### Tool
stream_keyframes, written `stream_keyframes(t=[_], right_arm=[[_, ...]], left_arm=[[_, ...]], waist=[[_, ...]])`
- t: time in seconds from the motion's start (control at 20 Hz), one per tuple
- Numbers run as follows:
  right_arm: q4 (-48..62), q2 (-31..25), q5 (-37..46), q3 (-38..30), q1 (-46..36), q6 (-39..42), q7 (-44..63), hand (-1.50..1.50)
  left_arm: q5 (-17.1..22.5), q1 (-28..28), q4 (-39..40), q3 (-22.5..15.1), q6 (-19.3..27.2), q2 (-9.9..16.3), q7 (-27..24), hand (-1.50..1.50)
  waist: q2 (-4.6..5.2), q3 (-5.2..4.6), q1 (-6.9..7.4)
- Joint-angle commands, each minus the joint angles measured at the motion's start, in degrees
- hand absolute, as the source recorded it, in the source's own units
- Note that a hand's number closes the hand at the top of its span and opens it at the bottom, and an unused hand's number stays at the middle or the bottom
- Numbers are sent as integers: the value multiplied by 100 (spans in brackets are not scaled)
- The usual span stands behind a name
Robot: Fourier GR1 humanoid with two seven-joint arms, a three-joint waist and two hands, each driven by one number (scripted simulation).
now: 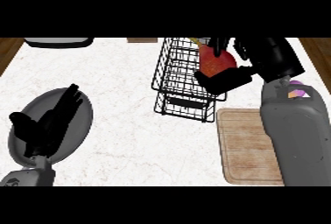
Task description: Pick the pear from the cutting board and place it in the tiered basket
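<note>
The worktop (129, 144) looks like pale polished stone, white with faint reddish veining, and brown wood grain shows along its left and right edges. The tiered basket (184, 83) is thin black wire, open mesh all round. The cutting board (249, 148) is light wood with visible streaked grain and a matt, slightly worn face. The pear (216, 63) has a smooth skin, red shading into yellow, with a soft sheen. The plate (81, 127) is plain grey and matt. Each robot hand (48, 124) is matt black, and the forearm (301, 135) is smooth grey, like moulded plastic.
</note>
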Motion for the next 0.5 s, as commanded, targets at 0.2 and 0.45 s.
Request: stream_keyframes(t=[0.2, 0.45], right_arm=[[813, 303, 502, 300, -122, -370, -220, 150], [1877, 225, 826, 86, -577, -939, -848, 150]], left_arm=[[185, 191, -594, 101, -196, 25, 384, 0], [131, -72, -12, 377, -252, 133, 127, 0]], waist=[[-2, 4, 17], [11, 3, 12]])
